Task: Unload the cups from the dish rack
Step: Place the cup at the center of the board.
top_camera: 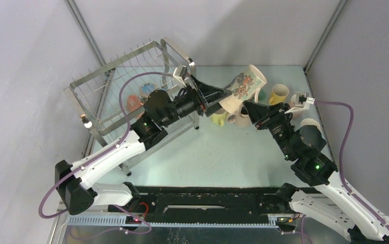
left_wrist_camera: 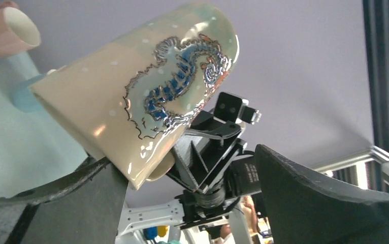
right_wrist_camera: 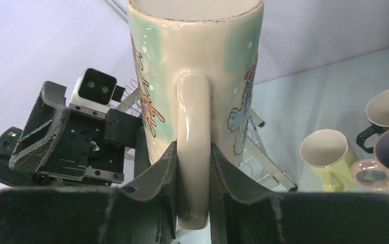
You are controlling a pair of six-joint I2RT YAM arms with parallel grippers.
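Between the fingers of the right claw [right_wrist_camera: 192,157]: the loop handle [right_wrist_camera: 193,101] of a tall seahorse mug [right_wrist_camera: 197,46], pinched from both sides
Left claw [left_wrist_camera: 182,157]: spread wide and gripping nothing; the mug's base sits just beside one finger, and whether they touch cannot be told
Mug's place: in the air and tilted, to the right of the dish rack [top_camera: 121,76] and above the cups set down on the tabletop [top_camera: 207,152]
Handling: judged stiff, glazed and slick, and breakable if dropped; the tall body looks weighty for a pinch on the loop alone, so it may swing or twist
Where to hold: the handle gives the surest grip; a wide claw across the body would steady it, though the glaze may slide
Cups in a claw: one
Cups on the tabletop: five show from above, namely the lime mug [top_camera: 218,119], two pale pink mugs [top_camera: 240,120], yellow mug [top_camera: 279,94] and cream mug [top_camera: 310,123]; a green patch behind may be a sixth
Cups in the rack: two show, the orange-red mug [top_camera: 134,104] and light blue mug [top_camera: 147,90], both partly behind the left arm; more may be hidden
Racks: one
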